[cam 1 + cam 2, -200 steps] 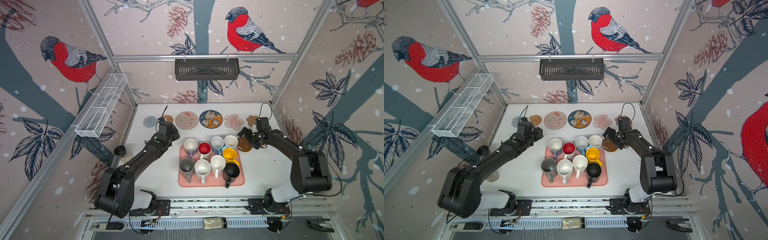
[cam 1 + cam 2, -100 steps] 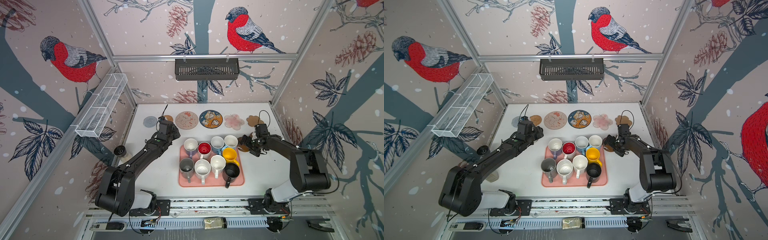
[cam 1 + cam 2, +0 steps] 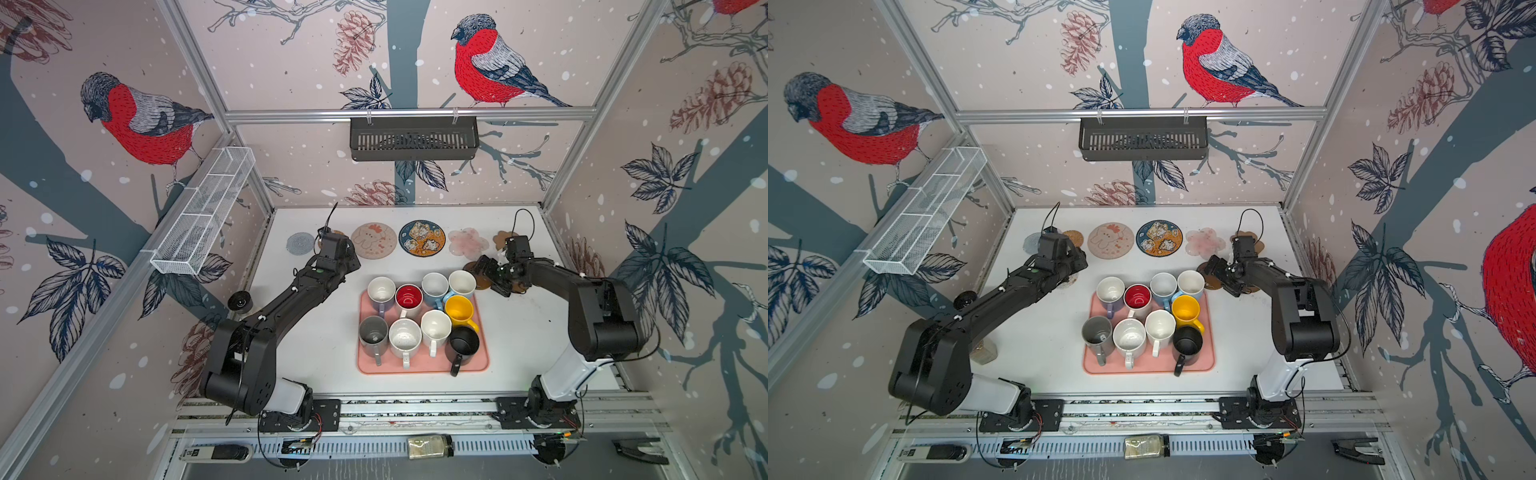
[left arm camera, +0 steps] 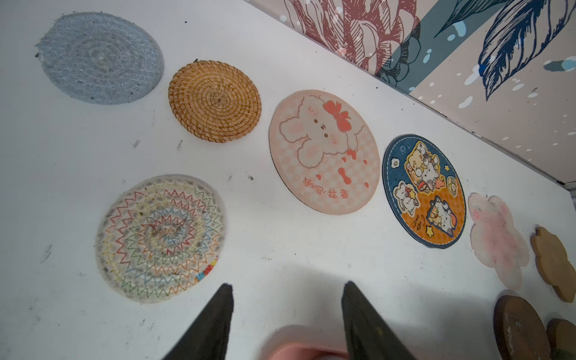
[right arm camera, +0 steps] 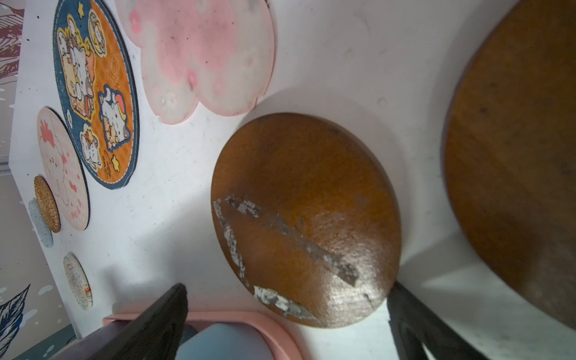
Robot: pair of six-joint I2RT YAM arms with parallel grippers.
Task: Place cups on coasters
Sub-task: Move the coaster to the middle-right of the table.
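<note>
We feared the low right gripper (image 5: 288,288), spread empty like the left gripper (image 4: 288,286), shoving the scuffed brown disc coaster (image 5: 299,174) askew.

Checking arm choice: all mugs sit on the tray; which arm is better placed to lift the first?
Probably right: the right gripper is wide open beside the light blue mug at the corner of the pink tray, a brown disc alongside. The left gripper, open narrower, faces only its rim.

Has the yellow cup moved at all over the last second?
No. The yellow cup sits where it was on the pink tray, beside the black cup near the tray's right edge.
</note>
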